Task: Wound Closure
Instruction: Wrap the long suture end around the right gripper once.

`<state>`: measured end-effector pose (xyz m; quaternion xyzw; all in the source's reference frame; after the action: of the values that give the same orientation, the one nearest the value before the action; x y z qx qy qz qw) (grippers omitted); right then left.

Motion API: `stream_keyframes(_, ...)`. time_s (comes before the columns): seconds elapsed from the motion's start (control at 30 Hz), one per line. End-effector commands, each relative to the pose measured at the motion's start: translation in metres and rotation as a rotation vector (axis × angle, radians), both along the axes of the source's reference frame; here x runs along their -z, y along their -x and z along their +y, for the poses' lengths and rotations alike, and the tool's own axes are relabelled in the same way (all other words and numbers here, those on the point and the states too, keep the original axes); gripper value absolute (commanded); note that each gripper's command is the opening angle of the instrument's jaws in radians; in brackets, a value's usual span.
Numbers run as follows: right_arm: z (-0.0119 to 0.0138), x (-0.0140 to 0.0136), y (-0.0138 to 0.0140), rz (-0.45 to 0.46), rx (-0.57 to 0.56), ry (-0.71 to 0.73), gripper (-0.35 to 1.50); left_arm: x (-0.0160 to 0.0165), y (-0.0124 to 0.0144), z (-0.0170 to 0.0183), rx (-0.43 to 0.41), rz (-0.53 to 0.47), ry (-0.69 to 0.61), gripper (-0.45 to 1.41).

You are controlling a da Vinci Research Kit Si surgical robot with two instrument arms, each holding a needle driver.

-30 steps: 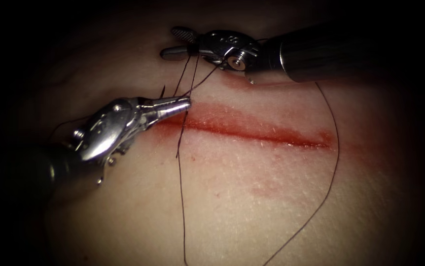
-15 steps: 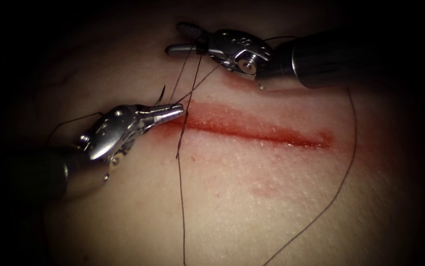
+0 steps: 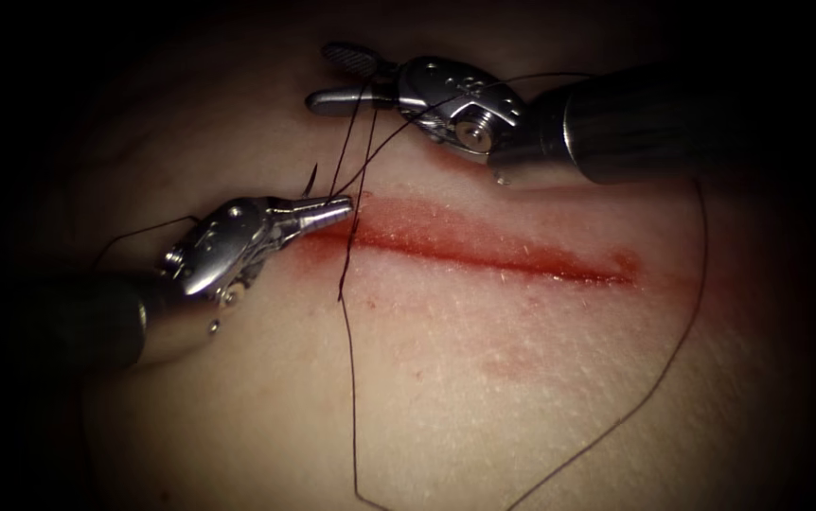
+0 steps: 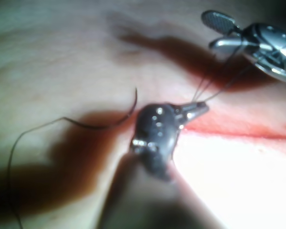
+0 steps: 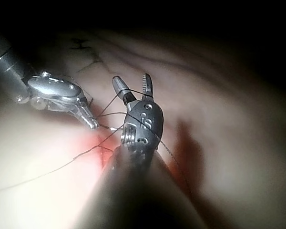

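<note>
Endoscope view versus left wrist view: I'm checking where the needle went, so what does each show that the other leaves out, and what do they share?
Endoscope view: the cut along its whole length, and the thread looping wide over the tissue past its right end. Left wrist view: the needle as a full curve lying free on the tissue behind the left tool, seemingly not in it. Both: the left tool shut on thread at the cut's left end, and the right tool open, holding nothing, with strands crossing its jaws.
</note>
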<state>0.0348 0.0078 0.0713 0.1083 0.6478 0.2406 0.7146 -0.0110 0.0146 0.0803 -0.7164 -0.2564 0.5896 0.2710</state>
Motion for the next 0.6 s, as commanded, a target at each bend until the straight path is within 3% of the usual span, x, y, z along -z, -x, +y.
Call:
stream_keyframes(0.03, -0.0003, -0.0005, -0.0009, 0.011, 0.011, 0.000, 0.82, -0.0010, 0.0007, -0.0003, -0.010, -0.005, -0.009, -0.35)
stream_keyframes(0.37, -0.0012, 0.0008, -0.0016, 0.068, 0.106, -0.012, 0.82, -0.0031, 0.0005, 0.0007, -0.041, 0.004, -0.003, -0.35)
stream_keyframes(0.6, -0.0008, 0.0011, -0.0015, 0.070, 0.112, -0.017, 0.80, -0.0020, 0.0004, -0.0001, -0.050, 0.013, -0.003, -0.35)
